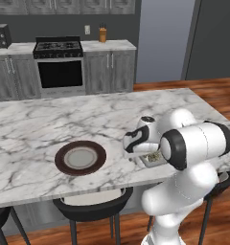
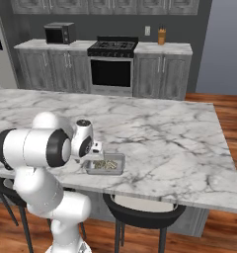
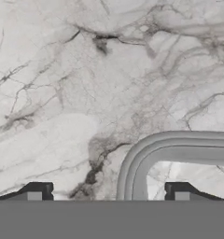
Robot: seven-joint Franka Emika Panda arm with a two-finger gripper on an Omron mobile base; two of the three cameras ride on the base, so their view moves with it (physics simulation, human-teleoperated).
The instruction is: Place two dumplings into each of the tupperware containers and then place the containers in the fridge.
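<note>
Tool (image 3: 108,192) fingers stand wide apart, holding nothing, we note, poised low over the white grey-veined marble counter (image 2: 160,128), straddling the rim of a shallow translucent grey rectangular container (image 2: 105,165). We see mottled beige-green dumplings (image 2: 106,164) lying inside it near the counter's front edge. A dark brown-rimmed round plate (image 1: 80,157) sits well apart.

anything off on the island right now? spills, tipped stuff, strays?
Nothing stands out. The tupperware container sits flat near the island's front edge with mottled dumplings inside, none spilled. The brown-rimmed plate lies level and looks empty. The gripper, jaws wide, straddles the container's rim.
</note>
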